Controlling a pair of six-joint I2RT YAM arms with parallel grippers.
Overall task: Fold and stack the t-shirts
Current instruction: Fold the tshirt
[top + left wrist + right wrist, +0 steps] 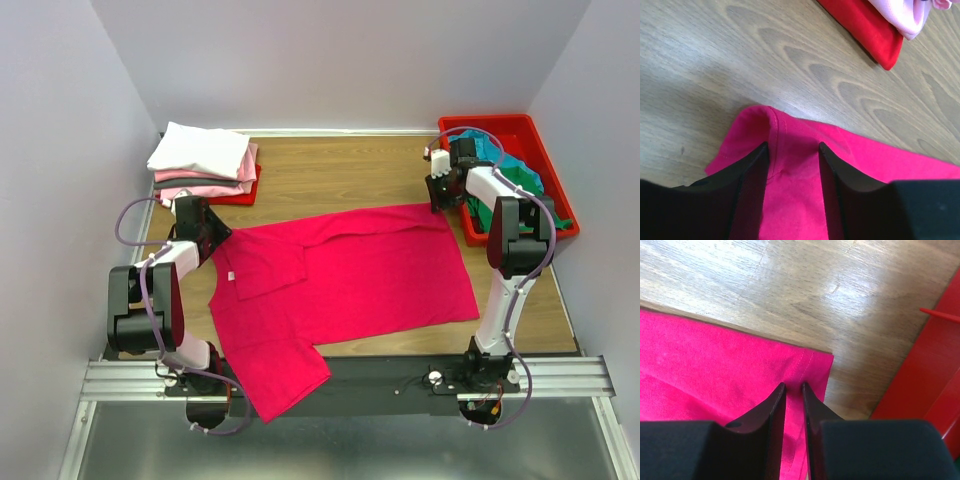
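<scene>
shirt [350, 275]: one, crimson
left gripper [793, 147]: half open, astride its edge
right gripper [793, 386]: nearly closed at corner, grip unclear

Worktop [330, 180]: wood-grain board, light brown.
Laid directly on it, centre: crimson-pink t-shirt [380, 280], spread flat, neck toward the left, hem toward the right, far sleeve folded inward, near sleeve running past the near edge.
Far left corner: folded red shirt [243, 196], under a stack of folded shirts [205, 155], white on top, pale pink below.
Far right corner: deep red tray [500, 122], set at an angle, holding teal cloth [520, 172].
</scene>
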